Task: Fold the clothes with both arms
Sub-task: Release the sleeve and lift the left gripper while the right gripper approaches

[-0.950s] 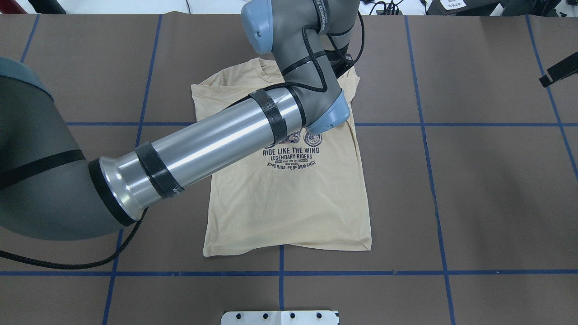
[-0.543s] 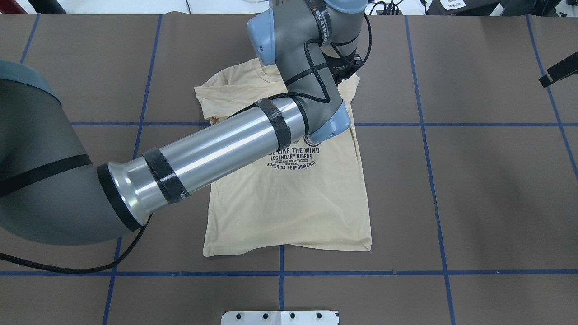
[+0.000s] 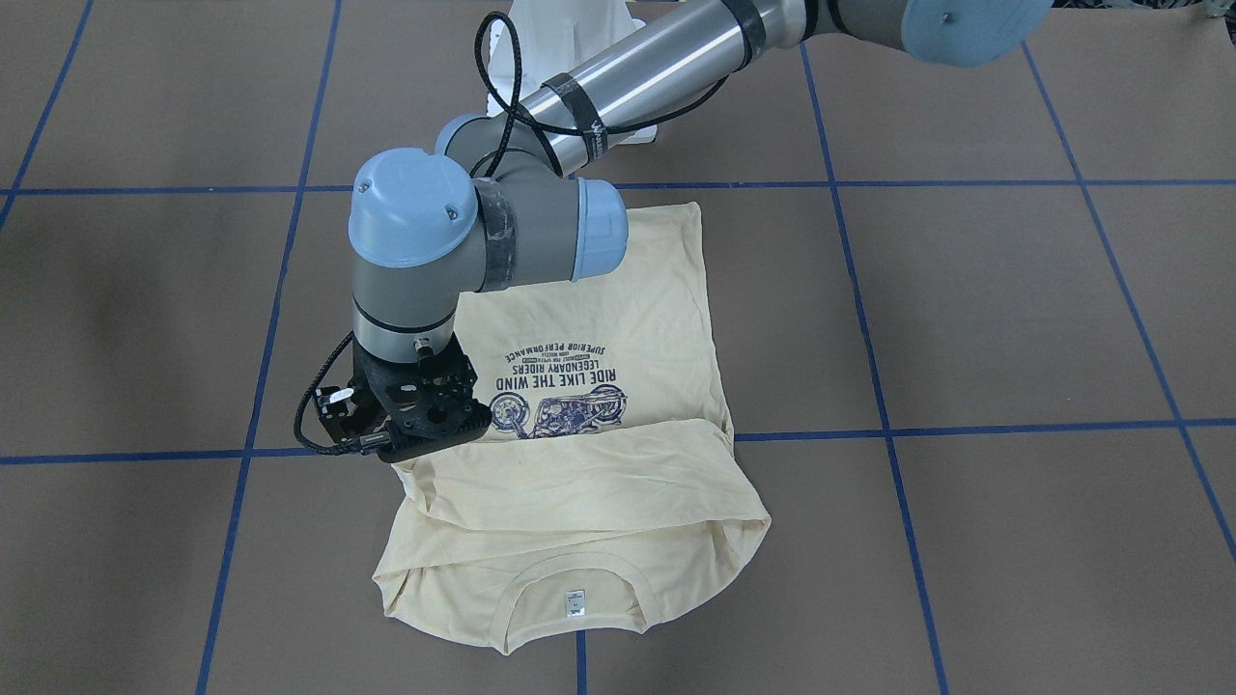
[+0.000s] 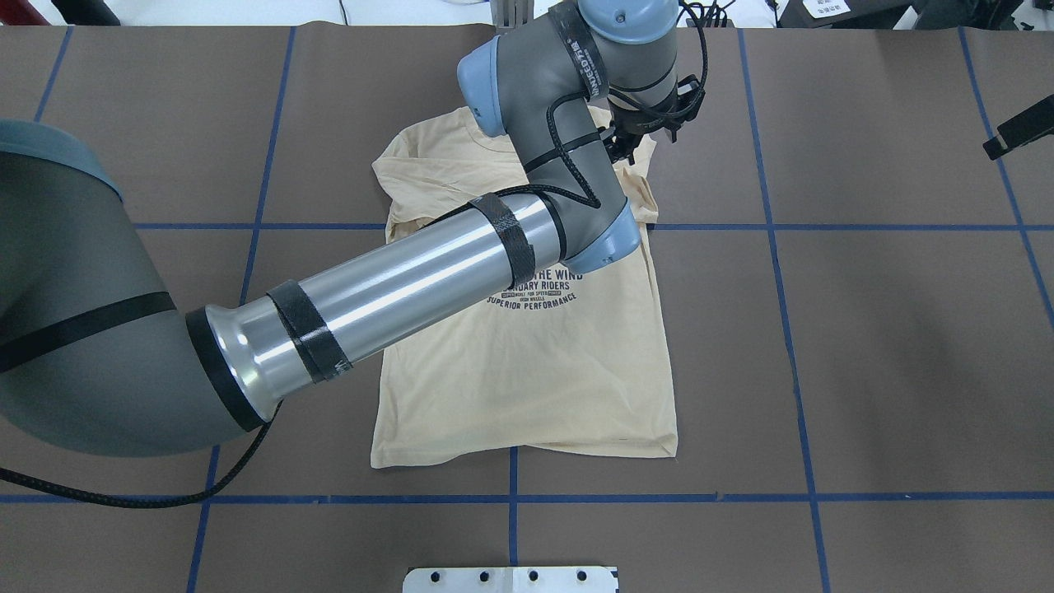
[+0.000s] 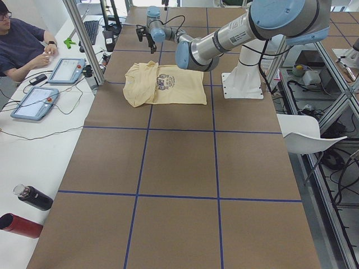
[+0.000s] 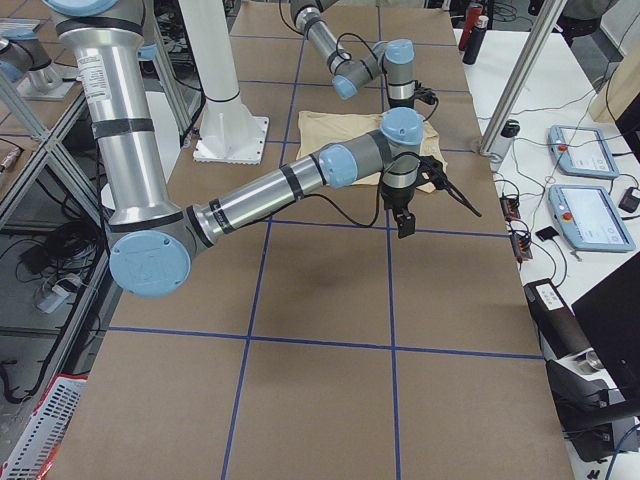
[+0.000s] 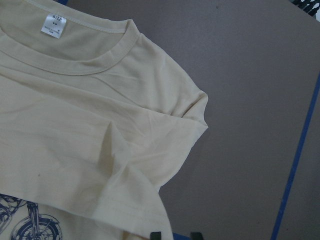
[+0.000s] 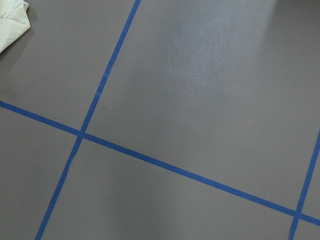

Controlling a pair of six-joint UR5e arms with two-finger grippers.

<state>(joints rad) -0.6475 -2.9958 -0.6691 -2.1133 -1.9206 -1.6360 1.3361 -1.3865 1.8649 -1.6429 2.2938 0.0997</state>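
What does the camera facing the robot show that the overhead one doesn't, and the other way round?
Only the facing view shows the neck label, the motorcycle print and the left gripper's full frame at the shirt's edge. Only the overhead view shows the shirt's whole hem; there the arm hides the label and motorcycles. Both show the left arm over the shirt on the table with blue lines.

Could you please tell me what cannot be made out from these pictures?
Left pincer: exactly how far it is open; its wrist hides it overhead, and the left wrist view's bottom edge cuts off its tips.
Right pincer: exactly how far it is open; seen only small and side-on in the right side view.
Neck label: lower print too small, wrist view.
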